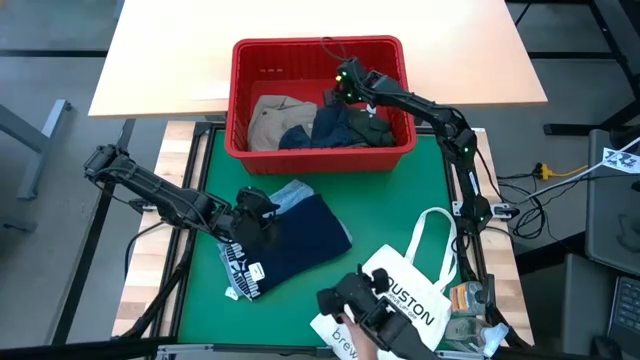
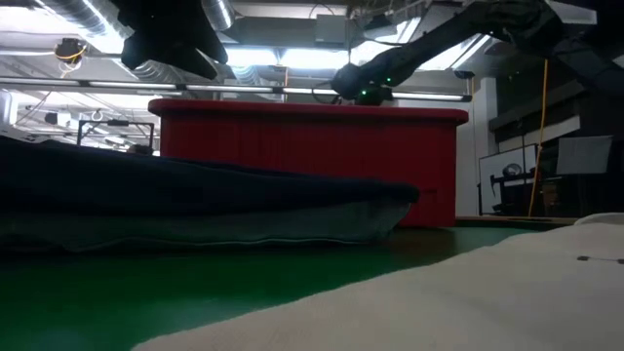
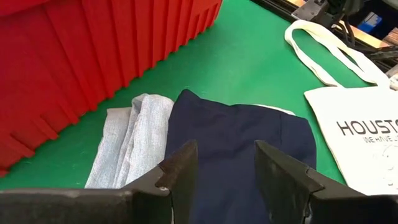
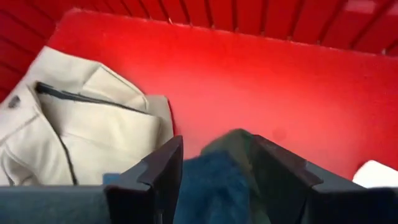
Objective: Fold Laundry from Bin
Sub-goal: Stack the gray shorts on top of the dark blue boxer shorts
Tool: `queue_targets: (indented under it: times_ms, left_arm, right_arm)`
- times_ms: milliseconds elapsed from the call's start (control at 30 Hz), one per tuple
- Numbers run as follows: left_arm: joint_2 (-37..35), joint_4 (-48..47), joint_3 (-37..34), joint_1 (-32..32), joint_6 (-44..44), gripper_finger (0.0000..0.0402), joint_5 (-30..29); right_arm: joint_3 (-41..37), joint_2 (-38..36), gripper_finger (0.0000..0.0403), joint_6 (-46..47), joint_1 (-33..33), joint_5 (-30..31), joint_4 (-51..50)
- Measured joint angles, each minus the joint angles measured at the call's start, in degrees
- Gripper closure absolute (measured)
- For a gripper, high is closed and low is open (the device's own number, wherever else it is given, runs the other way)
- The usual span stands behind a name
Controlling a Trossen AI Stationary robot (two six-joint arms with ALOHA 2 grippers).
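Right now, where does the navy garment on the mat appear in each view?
High: lower centre, navy garment below the bin.
Low: left, dark fold before the bin.
Left wrist: centre, behind the fingers.
Right wrist: not in it.
Shared landmark: the red bin.

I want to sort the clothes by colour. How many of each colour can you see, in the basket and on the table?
Navy: 1, navy garment on the table
Light blue: 1, denim garment beside it
Khaki-tan: 1, khaki garment in the red bin
Blue: 1, blue garment in the bin
Dark green: 1, green garment in the bin
Total: 5
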Motion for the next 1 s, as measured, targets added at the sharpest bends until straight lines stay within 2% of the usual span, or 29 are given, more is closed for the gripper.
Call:
queue_targets:
  times_ms: [267, 467, 667, 733, 900, 1000]
  left_arm:
    - [0.0, 0.0, 0.0, 0.0, 0.0, 0.0249, 0.0]
    - [0.0, 0.0, 0.0, 0.0, 0.0, 0.0249, 0.0]
    - [0.0, 0.0, 0.0, 0.0, 0.0, 0.0249, 0.0]
    - [0.0, 0.0, 0.0, 0.0, 0.0, 0.0249, 0.0]
    - [0.0, 0.0, 0.0, 0.0, 0.0, 0.0249, 0.0]
    - [0.0, 0.0, 0.0, 0.0, 0.0, 0.0249, 0.0]
  right_arm:
    - [0.0, 0.0, 0.0215, 0.5, 0.0, -1.9, -0.7]
    - [0.0, 0.0, 0.0215, 6.4, 0.1, -5.9, 0.6]
    - [0.0, 0.0, 0.0215, 5.8, 0.1, -4.7, -0.1]
    - [0.0, 0.0, 0.0215, 2.4, 0.1, -4.9, 1.0]
    - [0.6, 0.0, 0.0215, -13.6, 0.0, -11.6, 3.4]
    - [1.4, 0.0, 0.0215, -23.2, 0.0, -12.8, 3.3]
